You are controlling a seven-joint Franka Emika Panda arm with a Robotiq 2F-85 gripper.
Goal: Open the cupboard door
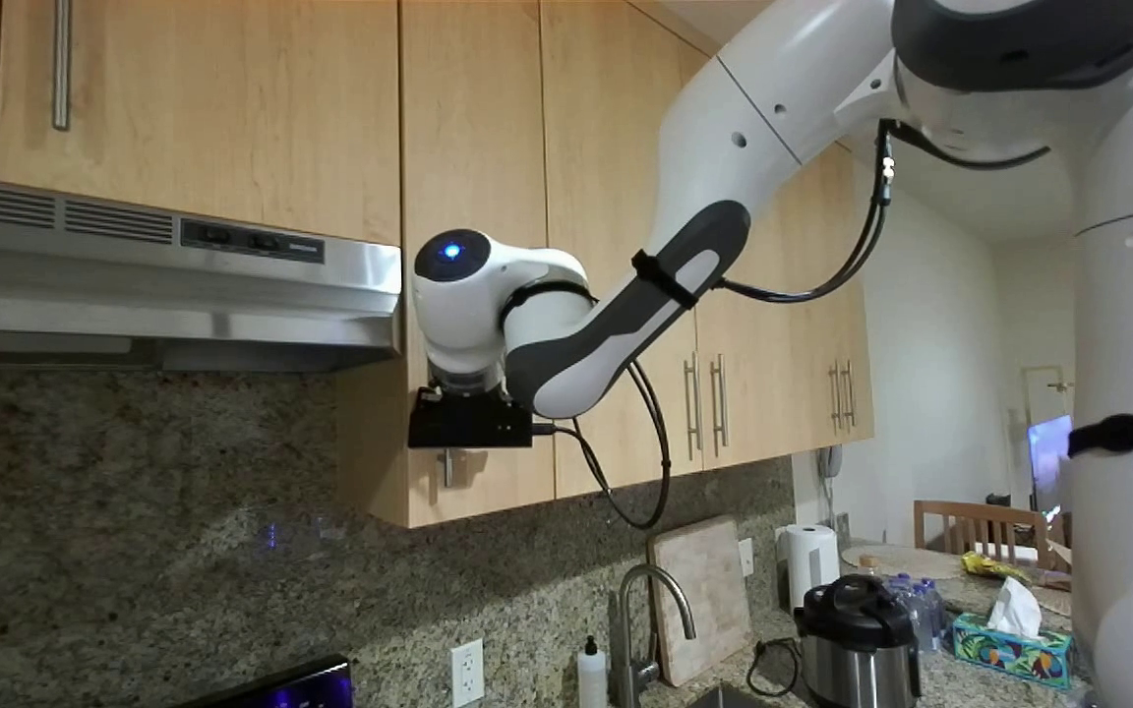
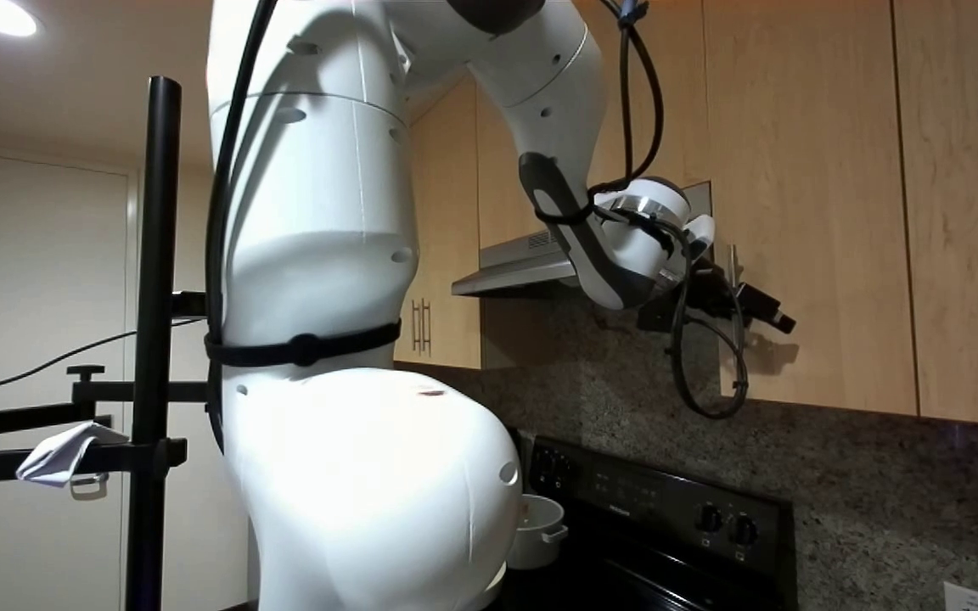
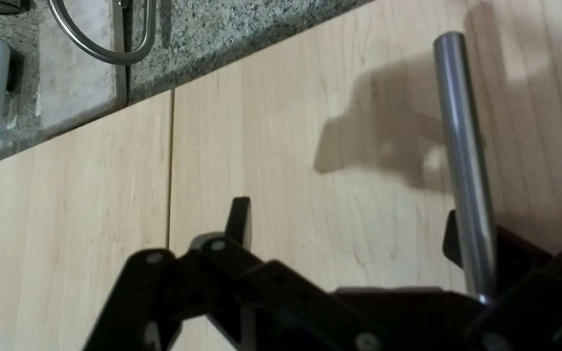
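Note:
The cupboard door (image 1: 473, 147) is a tall, narrow maple panel beside the range hood and looks shut. It also shows in an exterior view (image 2: 803, 170) and in the wrist view (image 3: 286, 146). Its slim silver bar handle (image 3: 464, 146) stands at the right of the wrist view, and its lower end shows in an exterior view (image 1: 447, 467). My gripper (image 3: 349, 234) is open in front of the door. The bar crosses in front of its right finger, whose tip shows past the bar; contact cannot be told. The left finger is well apart from the bar. The door's inner face is hidden.
The range hood (image 1: 173, 285) adjoins the door's cabinet. Paired doors with adjacent handles (image 1: 706, 403) stand farther along. Below are a faucet (image 1: 660, 590), a cutting board (image 1: 699, 600) and a pressure cooker (image 1: 857, 639). A cable loop (image 2: 739, 399) hangs from the arm.

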